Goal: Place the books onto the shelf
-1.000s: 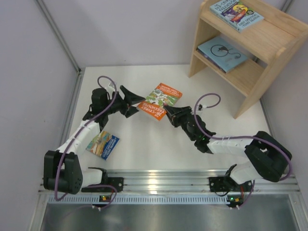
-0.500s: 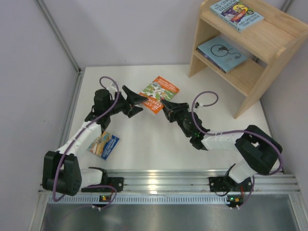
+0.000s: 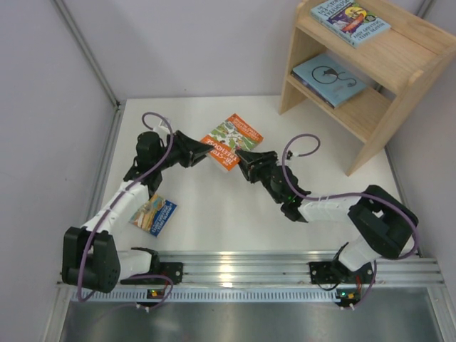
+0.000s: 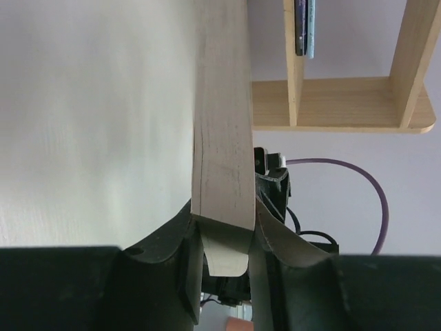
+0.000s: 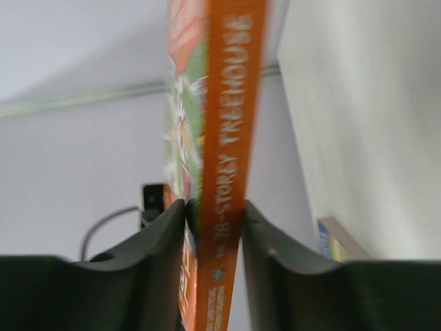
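Observation:
The orange book hangs tilted above the table's middle, held from both sides. My left gripper is shut on its page edge, which fills the gap between the fingers in the left wrist view. My right gripper is shut on its orange spine. A colourful blue book lies flat on the table beside the left arm. The wooden shelf stands at the back right, with an illustrated blue book on its top tier and a light-blue book on the lower tier.
White walls close in the table on the left and behind. A metal rail runs along the near edge by the arm bases. Purple cables loop off both wrists.
My left gripper has moved in on the orange book's near-left edge and shut on it. The right arm has carried the book a little left and back.

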Available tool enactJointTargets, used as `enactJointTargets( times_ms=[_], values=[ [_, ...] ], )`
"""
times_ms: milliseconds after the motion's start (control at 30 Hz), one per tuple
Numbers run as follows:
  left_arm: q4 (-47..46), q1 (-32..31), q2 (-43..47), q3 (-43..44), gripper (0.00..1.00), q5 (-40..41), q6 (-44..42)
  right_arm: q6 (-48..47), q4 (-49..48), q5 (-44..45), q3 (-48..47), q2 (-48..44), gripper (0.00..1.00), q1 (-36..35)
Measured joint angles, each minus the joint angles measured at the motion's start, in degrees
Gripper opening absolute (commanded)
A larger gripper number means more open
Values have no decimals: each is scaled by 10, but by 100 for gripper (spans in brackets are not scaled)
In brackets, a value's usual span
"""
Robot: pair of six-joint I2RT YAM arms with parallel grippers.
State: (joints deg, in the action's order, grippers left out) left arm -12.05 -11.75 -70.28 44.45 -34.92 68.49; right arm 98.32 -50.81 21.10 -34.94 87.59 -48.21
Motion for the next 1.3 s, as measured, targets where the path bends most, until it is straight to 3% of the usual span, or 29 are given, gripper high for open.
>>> enactJointTargets(
  times_ms=[67,267,400,500,600,733,933,1033,1100,1233,1267,1300],
  values=[
    [33,1,-4,15,0,-9,-14,-46,47,-32,0,-19,54,1],
    [163,12,-45,102,0,-71,-67,-296,313,-105,-62,-131,65,-1],
    [205,22,-70,146,0,-123,-74,-514,459,-78,-92,-221,72,-29],
    [223,23,-74,162,0,-153,-69,-699,497,-32,-93,-286,74,-77],
    [226,23,-75,172,0,-185,-52,-909,459,27,-75,-329,75,-139],
    [219,23,-75,178,0,-223,-16,-1153,388,59,-44,-321,73,-190],
    [209,24,-75,185,0,-251,17,-1378,339,85,-40,-251,69,-197],
    [204,23,-75,182,0,-261,27,-1456,294,97,-40,-225,60,-197],
    [198,18,-73,175,0,-270,34,-1495,257,106,-39,-209,47,-197],
    [193,11,-73,165,0,-280,44,-1562,174,110,-22,-181,39,-196],
    [192,9,-73,164,0,-282,45,-1578,162,110,-20,-175,25,-196],
    [191,8,-73,164,0,-283,47,-1598,148,110,-19,-169,19,-195]
  ],
)
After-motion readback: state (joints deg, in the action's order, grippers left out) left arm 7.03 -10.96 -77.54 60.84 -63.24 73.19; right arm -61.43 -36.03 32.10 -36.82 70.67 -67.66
